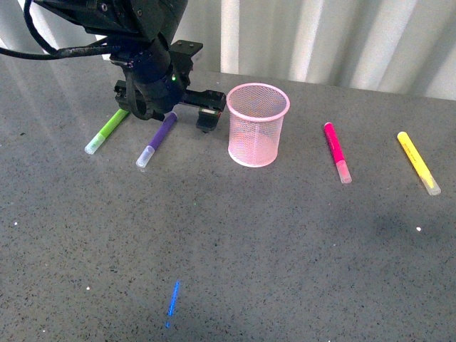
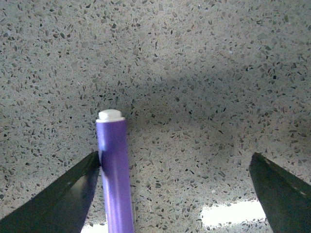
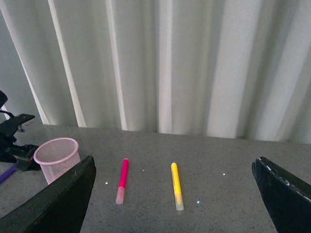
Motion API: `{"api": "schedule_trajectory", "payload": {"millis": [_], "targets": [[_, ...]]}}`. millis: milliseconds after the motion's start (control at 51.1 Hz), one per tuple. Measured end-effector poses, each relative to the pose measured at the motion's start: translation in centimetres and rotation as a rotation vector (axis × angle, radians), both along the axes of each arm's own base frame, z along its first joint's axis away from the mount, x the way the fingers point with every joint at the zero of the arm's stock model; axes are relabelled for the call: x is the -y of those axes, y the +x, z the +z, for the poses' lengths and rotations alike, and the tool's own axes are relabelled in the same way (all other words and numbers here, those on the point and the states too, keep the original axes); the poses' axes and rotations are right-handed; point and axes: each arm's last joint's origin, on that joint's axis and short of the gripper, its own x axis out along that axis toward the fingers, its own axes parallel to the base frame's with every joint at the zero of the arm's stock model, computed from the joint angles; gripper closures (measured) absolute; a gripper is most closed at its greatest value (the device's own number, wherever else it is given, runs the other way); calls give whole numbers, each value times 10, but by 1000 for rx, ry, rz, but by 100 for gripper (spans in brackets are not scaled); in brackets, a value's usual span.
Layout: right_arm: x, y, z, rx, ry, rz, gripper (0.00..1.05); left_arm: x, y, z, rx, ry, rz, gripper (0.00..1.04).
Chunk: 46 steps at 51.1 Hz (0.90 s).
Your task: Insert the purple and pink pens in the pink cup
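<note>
Front view: the table (image 1: 285, 242) has a wide bare stretch on the near side; its far edge meets a pale curtain (image 1: 342, 35). The pink cup (image 1: 258, 125) stands upright near the far middle, mouth open. A black part of the left arm (image 1: 146, 78) is just beside the cup's left wall. The purple pen (image 1: 157, 140) lies left of the cup, apart from it, its far end hidden under the arm. The green marker (image 1: 107, 131) lies further left, far end likewise hidden. The pink pen (image 1: 336, 152) lies right of the cup with a clear gap; the yellow marker (image 1: 418, 162) is further right, near the frame edge. A small blue streak (image 1: 173, 299) on the near table is hard to identify.

Left wrist view: left jaws apart, purple barrel touching one finger (image 2: 73, 194), not clamped; pen cut off by the frame.

Right wrist view: right jaws wide apart, holding nothing, raised above the table.
</note>
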Motion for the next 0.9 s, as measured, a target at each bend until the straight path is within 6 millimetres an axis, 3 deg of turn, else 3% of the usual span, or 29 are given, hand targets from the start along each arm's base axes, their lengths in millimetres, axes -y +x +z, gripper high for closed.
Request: {"api": "schedule_trajectory", "payload": {"millis": [352,430,744,900], "targets": [[0,0,0,0,0,0,7,2,-3,-12,-1,9,-6,79],[0,0,0,0,0,0,7,1,-4,-13,3,10,-6,91],[0,0,0,0,0,0,7,-6,-5,-11,31,23,-3,92],[0,0,0,0,0,0,7,-20,-3,-2,58,33,10,92]]}}
